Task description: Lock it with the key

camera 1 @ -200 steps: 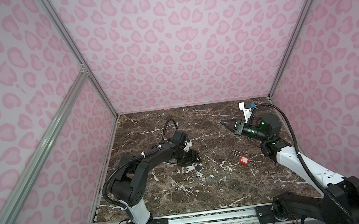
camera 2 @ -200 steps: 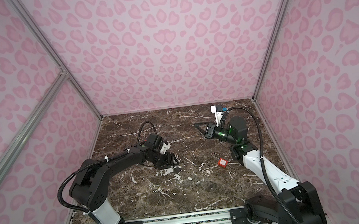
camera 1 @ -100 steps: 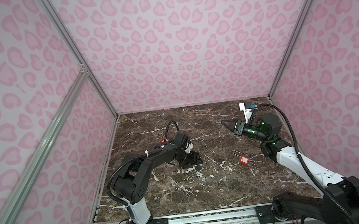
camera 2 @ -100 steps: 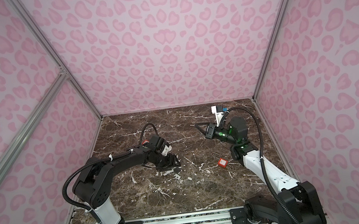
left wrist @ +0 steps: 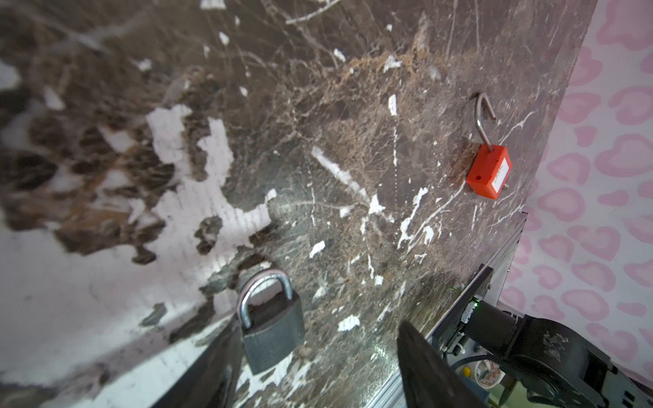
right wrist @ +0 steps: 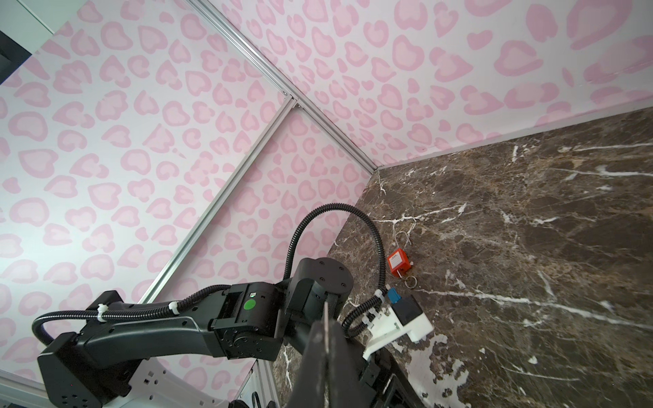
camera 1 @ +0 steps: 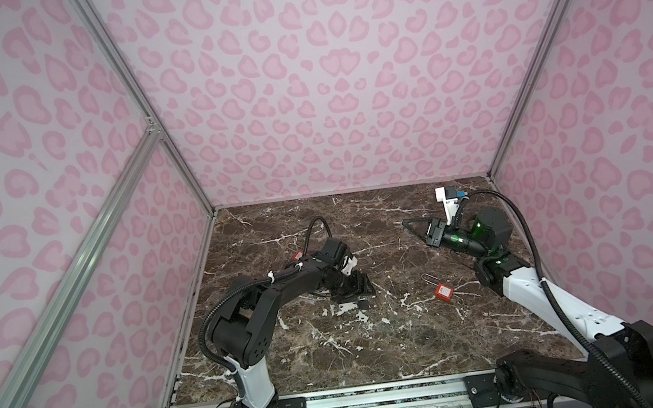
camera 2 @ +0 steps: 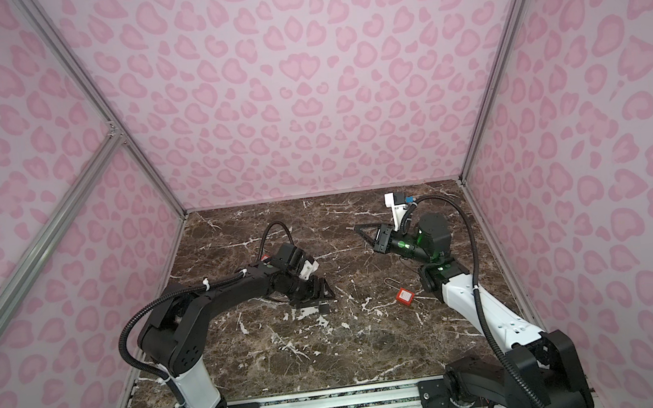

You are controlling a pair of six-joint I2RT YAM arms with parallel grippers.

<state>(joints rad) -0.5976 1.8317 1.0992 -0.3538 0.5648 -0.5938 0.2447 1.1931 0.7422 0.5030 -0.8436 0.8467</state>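
Note:
A dark grey padlock [left wrist: 272, 325] lies flat on the marble with its shackle closed. It sits just inside one finger [left wrist: 212, 367] of my open left gripper [left wrist: 318, 356], untouched. In both top views that gripper [camera 1: 357, 289] [camera 2: 318, 294] is low over the padlock [camera 1: 363, 304]. A red padlock [camera 1: 443, 292] [left wrist: 489, 171] with its shackle swung open lies further right. My right gripper [camera 1: 405, 223] [right wrist: 327, 323] hangs above the table, shut. A thin metal blade, seemingly the key [right wrist: 327, 311] seen edge-on, sticks out past its fingertips.
Another red padlock [right wrist: 397, 263], shackle open and a key with a ring in its base, lies beyond the left arm near the left wall [camera 1: 298, 254]. Pink patterned walls close three sides. A metal rail [camera 1: 339, 404] runs along the front edge.
My left gripper has opened a little wider and slid slightly to the right, low over the grey padlock. The right arm has stayed still.

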